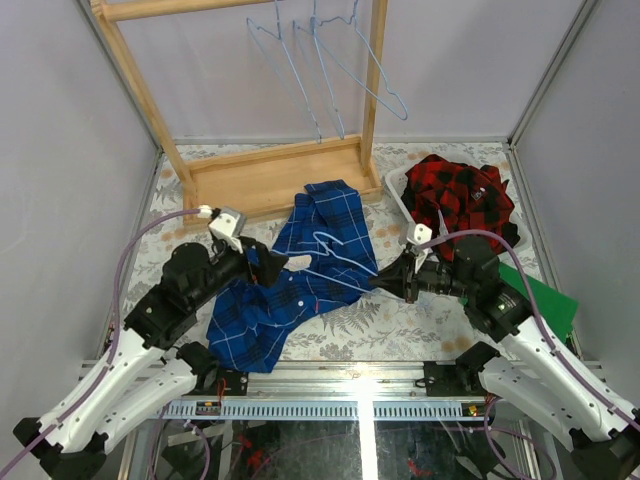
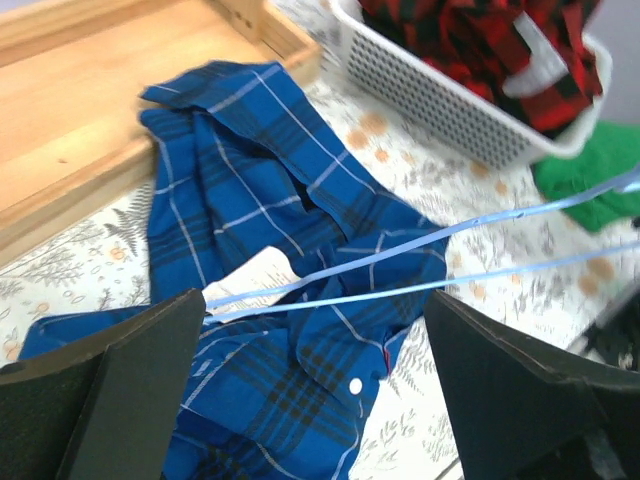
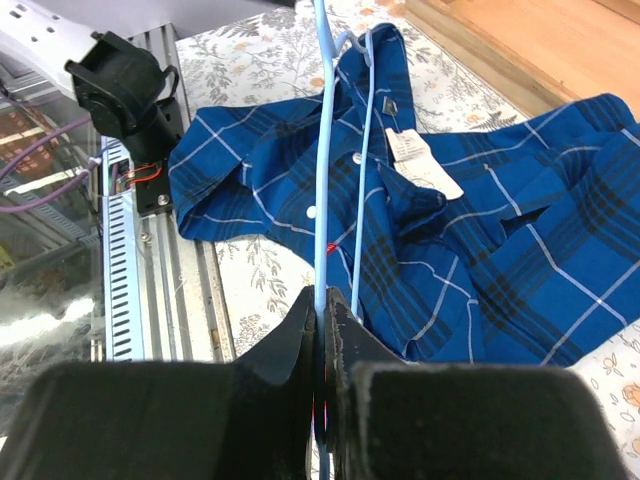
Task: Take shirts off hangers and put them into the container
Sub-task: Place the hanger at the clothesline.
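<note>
Hanger lengthwise across blue shirt, hook leftward

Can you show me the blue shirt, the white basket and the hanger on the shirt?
Blue plaid shirt (image 1: pixel 250 325): top view, its lower body panel.
White lattice plastic basket (image 2: pixel 440 100): left wrist view, its perforated side wall.
Thin light-blue wire hanger (image 3: pixel 322 200): right wrist view, its straight wire.

Legible text: none that I can make out in any view.

Entry 1: white neck label, inside the collar of the blue shirt. Any print on it is too small and blurred for me to read. From the left wrist the same label shows only as a plain white patch.

Entry 2: small tag just beside the collar, unreadable.
</note>
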`<state>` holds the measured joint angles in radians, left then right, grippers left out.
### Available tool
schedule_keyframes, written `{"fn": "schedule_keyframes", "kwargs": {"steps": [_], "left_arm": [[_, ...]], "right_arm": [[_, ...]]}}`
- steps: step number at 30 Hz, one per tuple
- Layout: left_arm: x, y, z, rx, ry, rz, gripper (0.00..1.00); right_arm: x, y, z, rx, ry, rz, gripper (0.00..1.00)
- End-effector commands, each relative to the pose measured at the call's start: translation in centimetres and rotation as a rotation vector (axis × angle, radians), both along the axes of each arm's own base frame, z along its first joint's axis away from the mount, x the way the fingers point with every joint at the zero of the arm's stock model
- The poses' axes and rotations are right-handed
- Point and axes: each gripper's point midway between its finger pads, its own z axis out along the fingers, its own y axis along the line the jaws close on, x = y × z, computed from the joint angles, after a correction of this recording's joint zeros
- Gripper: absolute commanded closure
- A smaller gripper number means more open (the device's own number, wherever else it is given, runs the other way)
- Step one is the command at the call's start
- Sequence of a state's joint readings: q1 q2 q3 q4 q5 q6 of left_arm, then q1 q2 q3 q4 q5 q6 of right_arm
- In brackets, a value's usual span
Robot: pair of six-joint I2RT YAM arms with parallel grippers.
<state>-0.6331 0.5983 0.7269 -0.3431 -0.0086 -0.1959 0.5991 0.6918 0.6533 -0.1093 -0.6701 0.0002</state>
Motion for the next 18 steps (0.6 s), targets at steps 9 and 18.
{"fn": "schedule_keyframes", "kwargs": {"steps": [9, 18], "left_arm": [[-4.2, -3.1, -2.2, 0.259, -0.087, -0.475, 0.11], [-6.0, -2.0, -3.2, 0.359, -0.089, -0.562, 0.34]], "right_arm": [[-3.2, 0.0, 4.0, 0.077, -0.137, 0.16, 1.0], [-3.7, -0.1, 3.7, 0.073, -0.165, 0.192, 1.0]]}}
